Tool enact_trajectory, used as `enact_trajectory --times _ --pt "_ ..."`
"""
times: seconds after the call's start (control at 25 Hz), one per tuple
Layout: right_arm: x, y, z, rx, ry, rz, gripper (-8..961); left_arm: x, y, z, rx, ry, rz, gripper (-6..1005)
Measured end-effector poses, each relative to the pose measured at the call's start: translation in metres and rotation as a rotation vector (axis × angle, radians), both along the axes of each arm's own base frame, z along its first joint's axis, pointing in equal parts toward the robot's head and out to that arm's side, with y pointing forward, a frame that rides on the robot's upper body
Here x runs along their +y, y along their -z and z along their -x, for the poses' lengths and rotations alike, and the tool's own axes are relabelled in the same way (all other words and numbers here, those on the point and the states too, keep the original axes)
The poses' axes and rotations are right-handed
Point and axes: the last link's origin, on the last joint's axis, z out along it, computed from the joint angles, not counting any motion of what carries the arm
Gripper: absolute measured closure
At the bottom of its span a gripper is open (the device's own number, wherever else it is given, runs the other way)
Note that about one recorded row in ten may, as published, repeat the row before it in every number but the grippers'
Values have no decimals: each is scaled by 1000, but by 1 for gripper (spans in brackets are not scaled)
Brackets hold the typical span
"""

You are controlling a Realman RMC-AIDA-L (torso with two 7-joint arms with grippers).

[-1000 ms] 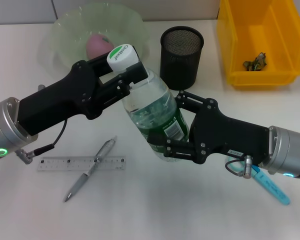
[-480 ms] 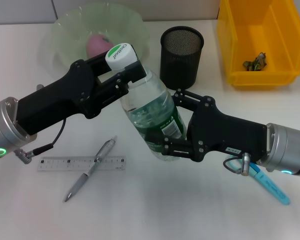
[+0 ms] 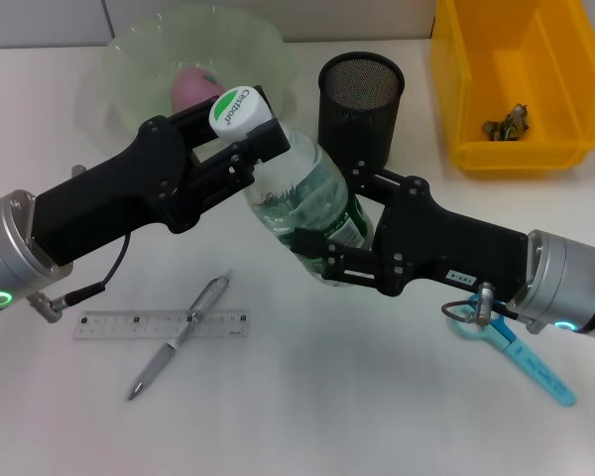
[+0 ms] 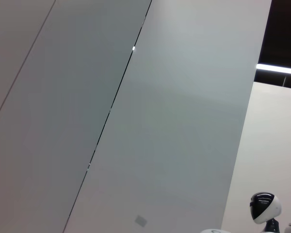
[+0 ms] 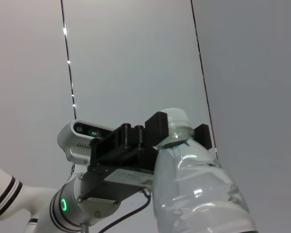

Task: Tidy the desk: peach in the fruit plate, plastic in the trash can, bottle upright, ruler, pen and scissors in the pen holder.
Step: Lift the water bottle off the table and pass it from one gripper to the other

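Observation:
A clear bottle (image 3: pixel 302 198) with a green label and white cap (image 3: pixel 237 108) is held tilted above the table, cap toward the plate. My left gripper (image 3: pixel 240 149) is shut on its neck; in the right wrist view it (image 5: pixel 179 133) grips just below the cap. My right gripper (image 3: pixel 332 253) is shut on the bottle's lower body (image 5: pixel 199 189). A pink peach (image 3: pixel 191 86) lies in the clear fruit plate (image 3: pixel 129 59). A pen (image 3: pixel 178 337) lies across a ruler (image 3: pixel 119 325). Blue scissors (image 3: pixel 521 357) lie under my right arm. The black mesh pen holder (image 3: pixel 361 111) stands behind the bottle.
A yellow bin (image 3: pixel 521 84) at the back right holds a crumpled piece of plastic (image 3: pixel 508 123). The left wrist view shows only wall panels and a distant robot head (image 4: pixel 263 207).
The bottle's base has moved back toward the pen holder; my right gripper moved back with it. The cap end barely moved.

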Motion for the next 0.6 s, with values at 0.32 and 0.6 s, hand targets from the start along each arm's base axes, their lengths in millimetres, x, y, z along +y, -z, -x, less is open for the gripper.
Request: enact_trajectory --times 0.32,0.6 --pt "-1 1 0 -5 -5 8 193 0 0 0 0 1 0 557" --pt "-2 2 0 -8 -11 16 194 1 -2 -1 -5 2 -8 554"
